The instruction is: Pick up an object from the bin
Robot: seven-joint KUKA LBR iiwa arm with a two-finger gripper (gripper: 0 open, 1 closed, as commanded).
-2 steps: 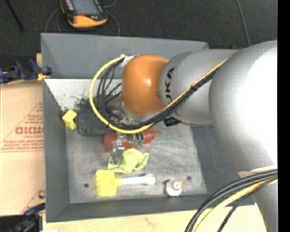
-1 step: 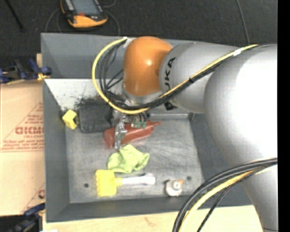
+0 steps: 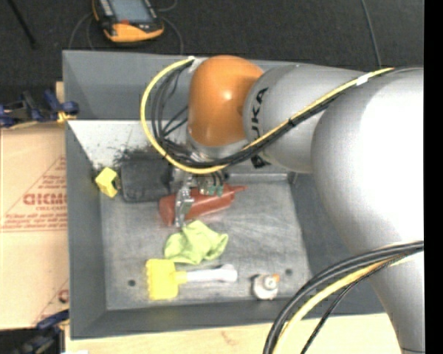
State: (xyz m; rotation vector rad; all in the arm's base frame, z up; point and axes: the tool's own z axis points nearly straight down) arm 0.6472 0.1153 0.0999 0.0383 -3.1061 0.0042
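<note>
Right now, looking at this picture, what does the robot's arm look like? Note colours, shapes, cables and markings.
A thick, rounded silver-grey arm with black KUKA lettering, a glossy orange dome cover at the wrist, and yellow and black cables looping around it.

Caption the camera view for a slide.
Gripper over a red object in the grey bin, green cloth and yellow brush lying nearby.

My orange cover [image 3: 218,98] shone glossy and smooth, and my arm [image 3: 354,139] had a satin silver shell. The bin [image 3: 269,220] had a dull, scuffed metal floor. The green cloth [image 3: 196,243] looked soft and crumpled, the yellow brush [image 3: 162,279] smooth plastic, the black block [image 3: 140,179] matt.
</note>
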